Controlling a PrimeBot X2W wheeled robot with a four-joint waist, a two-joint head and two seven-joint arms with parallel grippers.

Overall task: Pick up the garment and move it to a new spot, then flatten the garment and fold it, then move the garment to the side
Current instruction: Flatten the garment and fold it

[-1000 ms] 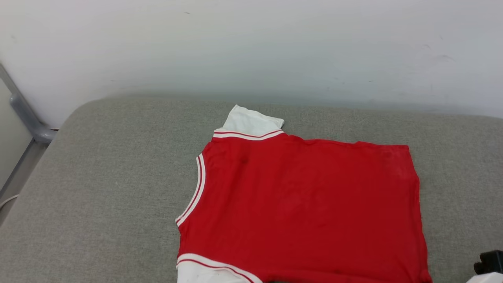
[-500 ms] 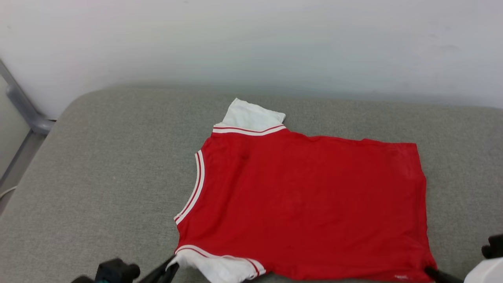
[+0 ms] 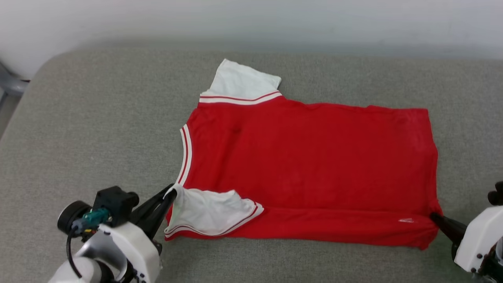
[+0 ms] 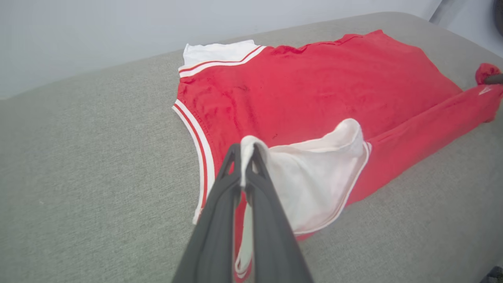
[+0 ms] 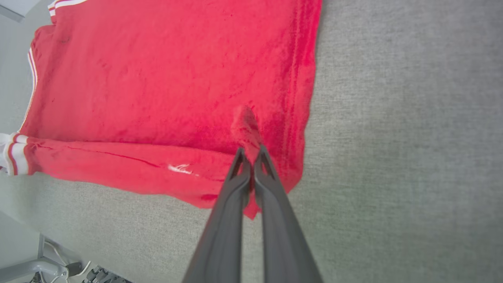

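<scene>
Folding step. Clamped on shirt (image 3: 306,157) with left gripper (image 3: 171,192) at sleeve (image 3: 204,210), right gripper (image 3: 432,215) at hem corner. Next: open both grippers, let go of shirt.

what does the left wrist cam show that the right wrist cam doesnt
Left wrist view: the left gripper shut on the near white sleeve, which lies folded in over the red garment, and the far sleeve in full.
Right wrist view: the right gripper shut on the bunched hem corner, and cables on the floor past the grey cushion.
Both: the garment on the cushion, its near edge folded over, with the small white logo.
</scene>
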